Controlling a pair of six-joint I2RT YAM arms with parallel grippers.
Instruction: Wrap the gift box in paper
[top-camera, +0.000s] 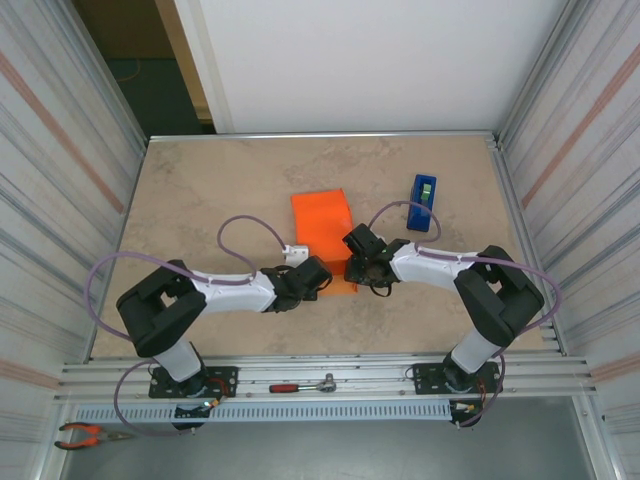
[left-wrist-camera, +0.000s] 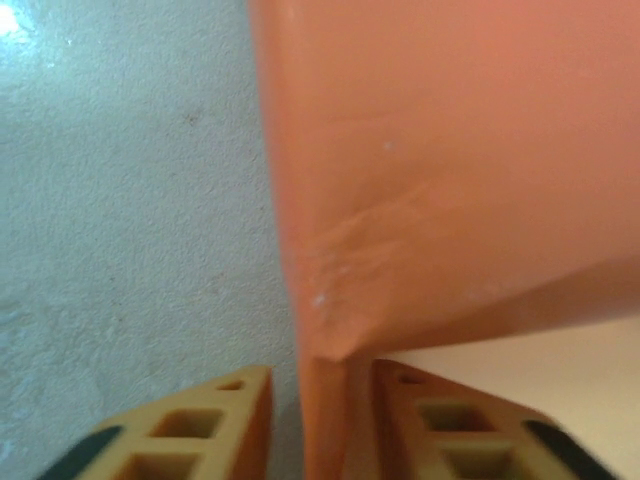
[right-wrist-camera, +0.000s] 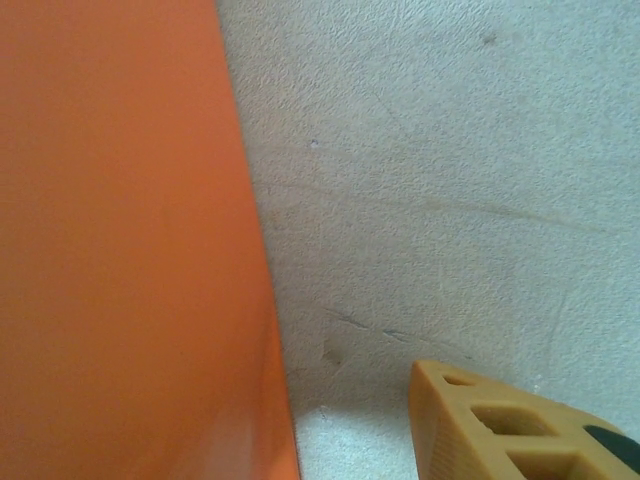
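The surface (top-camera: 200, 200) is a beige, marbled slab, lightly scuffed where the right wrist view shows it close. Ribbed metal panels wall it in on the left and right. A white wall (top-camera: 380, 60) stands at the far side, with a dark doorway (top-camera: 140, 70) at its far left.

The paper (top-camera: 320, 222) is bright orange and sits mid-surface, draped over a blocky form. The gift box (left-wrist-camera: 545, 370) shows as a pale face under the paper's lower fold. A blue tape dispenser (top-camera: 423, 200) stands well apart, to the far right of it.

The left end effector (left-wrist-camera: 322, 430) is narrowly parted, with a hanging strip of paper between its fingers and a sliver of surface visible beside that strip. The right end effector (top-camera: 365, 262) is at the paper's near right edge. One finger (right-wrist-camera: 520, 430) of it shows; it is open, but I cannot tell how far.

On the near rail lies a red-handled ratchet (top-camera: 302, 385); in front of the rail, further left, lie orange-handled pliers (top-camera: 85, 433).
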